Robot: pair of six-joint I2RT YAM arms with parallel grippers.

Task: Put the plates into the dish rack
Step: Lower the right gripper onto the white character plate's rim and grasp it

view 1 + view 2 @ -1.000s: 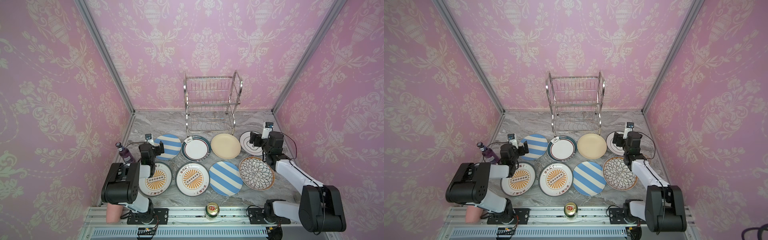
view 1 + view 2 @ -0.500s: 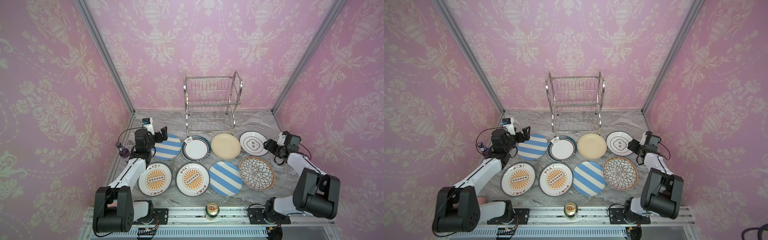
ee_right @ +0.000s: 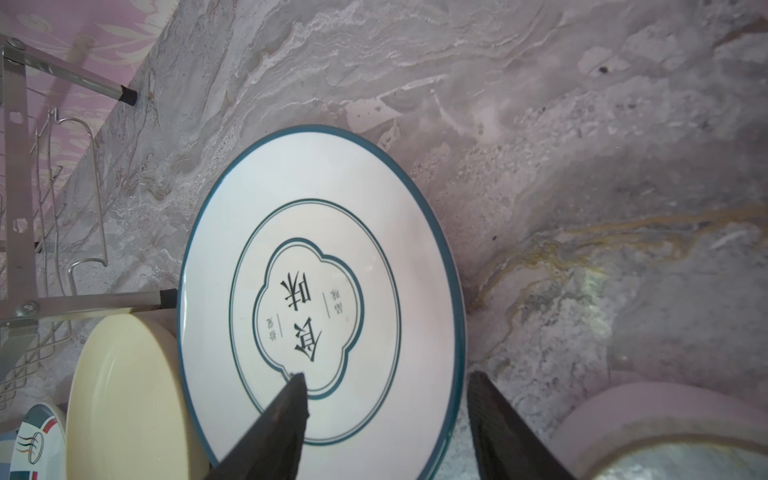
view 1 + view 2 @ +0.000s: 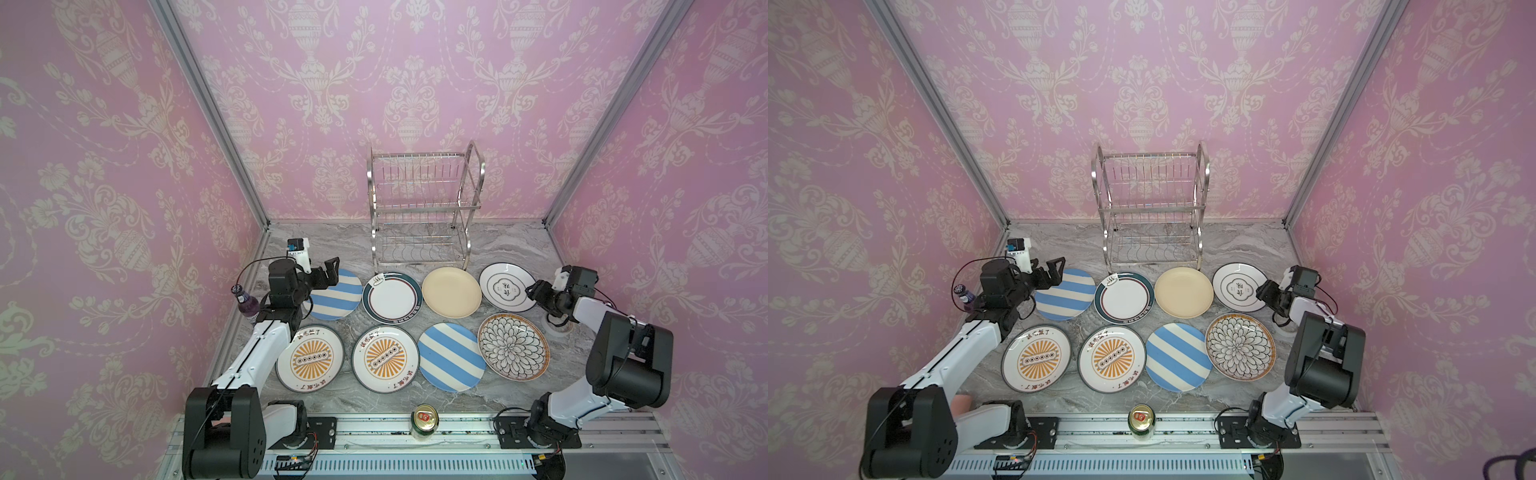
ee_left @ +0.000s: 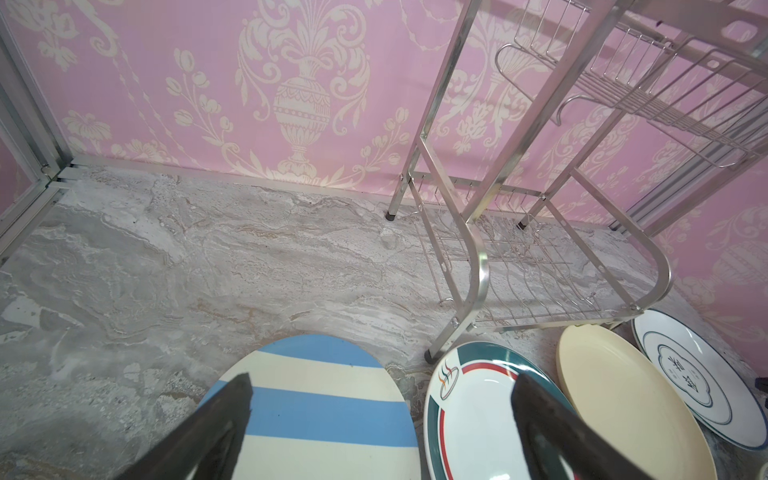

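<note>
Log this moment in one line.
left gripper: open, by far striped plate | right gripper: open, astride black-lined plate rim | dish rack: empty

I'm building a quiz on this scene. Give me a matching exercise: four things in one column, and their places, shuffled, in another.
Things:
1. cream plate
2. floral plate
3. can
4. bottle

Places:
a. on the front rail
b. right end of the front row
c. just in front of the rack
d. far left of the scene

Pairs: 1-c, 2-b, 3-a, 4-d.
</note>
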